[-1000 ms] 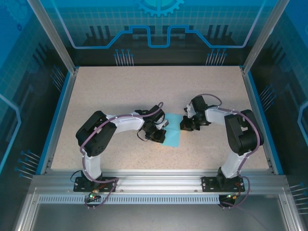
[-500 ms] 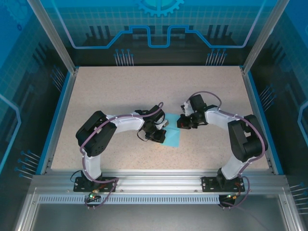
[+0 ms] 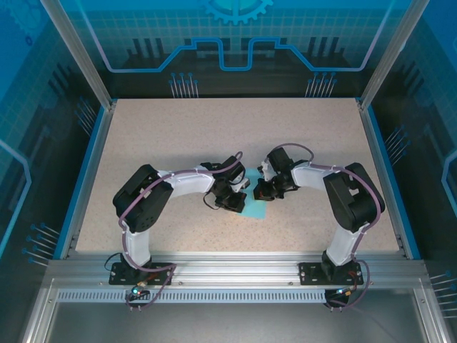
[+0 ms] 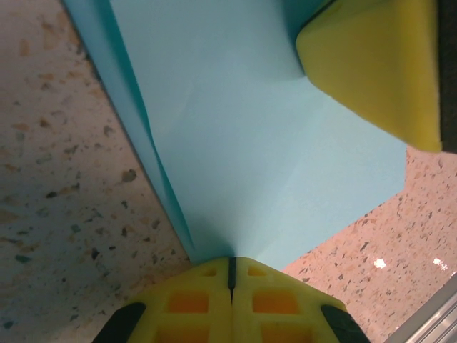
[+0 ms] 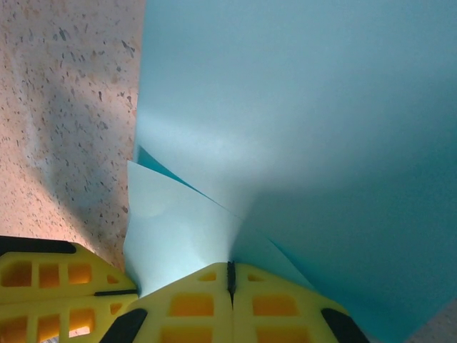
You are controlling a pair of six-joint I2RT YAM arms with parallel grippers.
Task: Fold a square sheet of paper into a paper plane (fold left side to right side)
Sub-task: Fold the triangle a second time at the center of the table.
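Note:
The light-blue square sheet of paper (image 3: 255, 208) lies mid-table between the two arms, mostly covered by them. My left gripper (image 3: 233, 199) is shut on the sheet's near corner (image 4: 230, 266), and the paper (image 4: 271, 143) spreads flat away from it. My right gripper (image 3: 263, 189) is shut on another edge (image 5: 230, 274) and holds it up, so the paper (image 5: 321, 107) curls over with a lighter flap beside it. The two grippers are close together. One yellow finger (image 4: 378, 64) of the right gripper shows in the left wrist view, and the left gripper's fingers (image 5: 50, 300) show in the right wrist view.
The speckled beige tabletop (image 3: 186, 136) stretches wide to the back and both sides. Blue side walls (image 3: 91, 171) border it, and an aluminium rail (image 3: 235, 268) runs along the near edge by the arm bases.
My right gripper has moved left toward the left gripper, carrying its edge of the paper over the sheet. Less blue paper shows from above. The left gripper has stayed put.

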